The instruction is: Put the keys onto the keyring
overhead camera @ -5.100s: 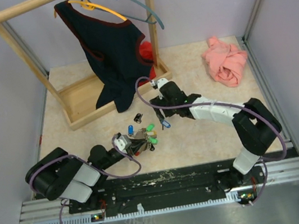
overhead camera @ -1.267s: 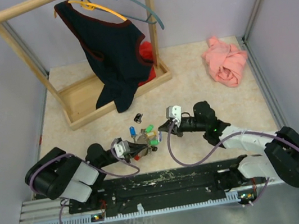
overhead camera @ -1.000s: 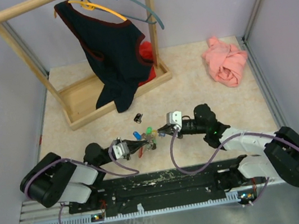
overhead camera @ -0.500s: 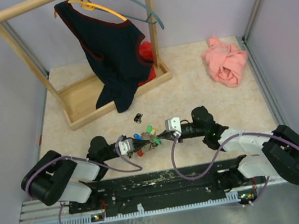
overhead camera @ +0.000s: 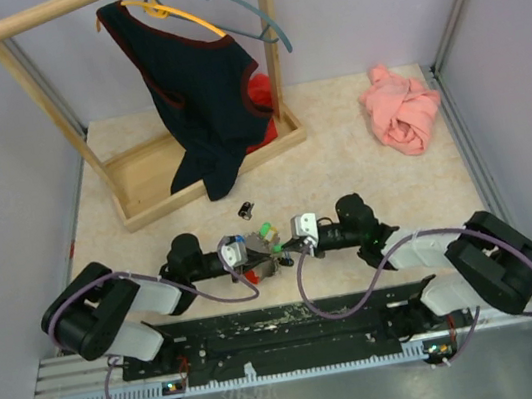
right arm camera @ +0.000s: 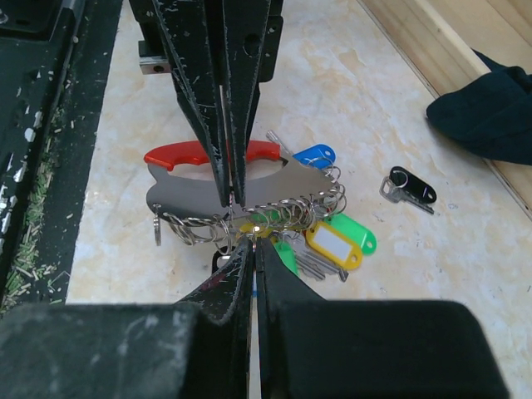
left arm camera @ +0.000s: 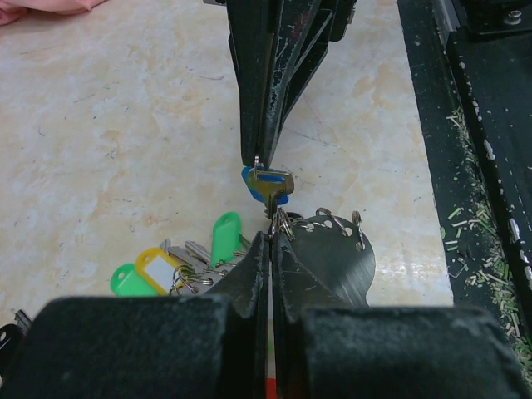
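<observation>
While both arms lie folded low along the near edge of the desk, their fingertips meet almost nose to nose at its middle. A second ago the two hands stood apart with the bunch between them; now they have drawn together over it.

The left hand, jaws together, pinches a wire loop on the keyring, a flat steel plate with a red grip. The right hand is clamped on the blue-headed key. In the left wrist view it enters from 12 o'clock with the blade pointing to 6 o'clock, its tip at or just short of the pinched loop; I cannot settle which. I read this as threading begun but not finished: the key is lined up yet hangs on nothing.

The other keys, with green tags and a yellow tag, lie against the plate. The yellow tag's white insert looks blank, and no brand or writing is readable anywhere.

Farther off, at 11 o'clock from the bunch, a black fob lies alone. Beyond it stand the wooden rack with its dark garment, and at 1 o'clock a pink cloth.
</observation>
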